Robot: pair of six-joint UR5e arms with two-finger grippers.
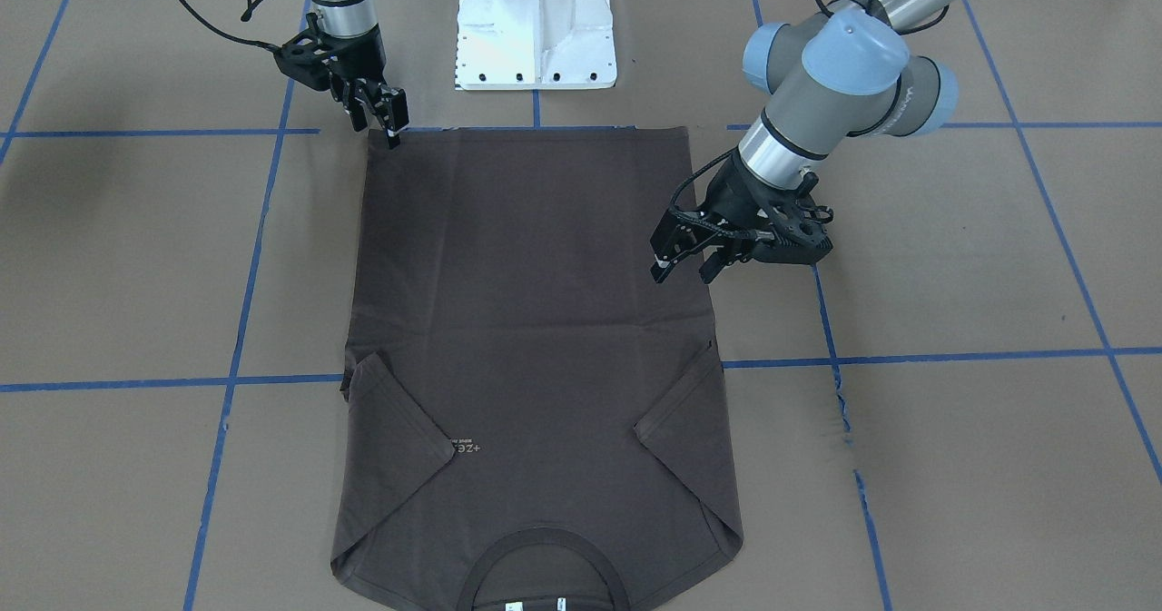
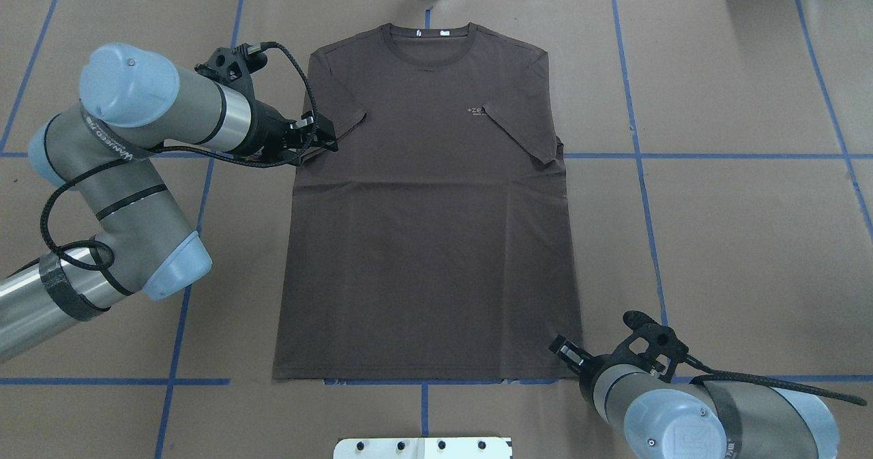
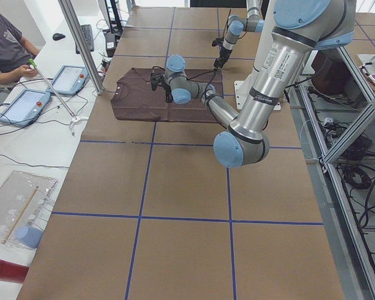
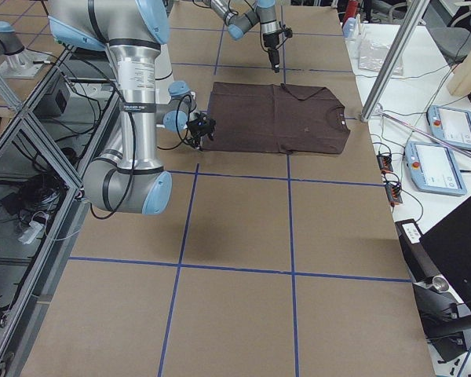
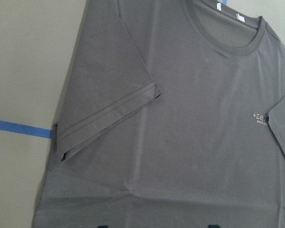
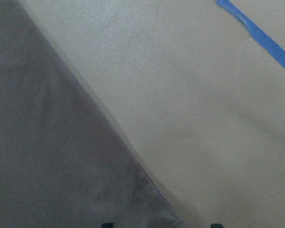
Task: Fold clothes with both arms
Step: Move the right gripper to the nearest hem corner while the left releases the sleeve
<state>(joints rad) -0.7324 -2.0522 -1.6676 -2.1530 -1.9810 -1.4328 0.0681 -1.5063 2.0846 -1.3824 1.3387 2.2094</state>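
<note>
T-shirt (image 2: 430, 241): flat and face up in the middle of the bench (image 2: 736, 241), collar (image 2: 430, 50) far, hem near.
Look: dark brown-grey and smooth, both sleeves turned inward over the chest, pale lettering (image 2: 477, 111) partly covered.
Left end effector (image 1: 683, 273): released, fingers apart, at the shirt's left edge beside the sleeve (image 5: 109, 109) (probably lining up a pinch).
Right end effector (image 1: 379, 125): released at the near right hem corner, likely for the matching grip.

The T-shirt (image 2: 430, 241) is coloured dark brown, with pale letters (image 2: 476, 111). The brown table (image 2: 736, 254) is crossed by blue lines (image 2: 716, 155). The left arm (image 2: 129, 200) and right arm (image 2: 750, 411) are coloured silver-grey and blue.
</note>
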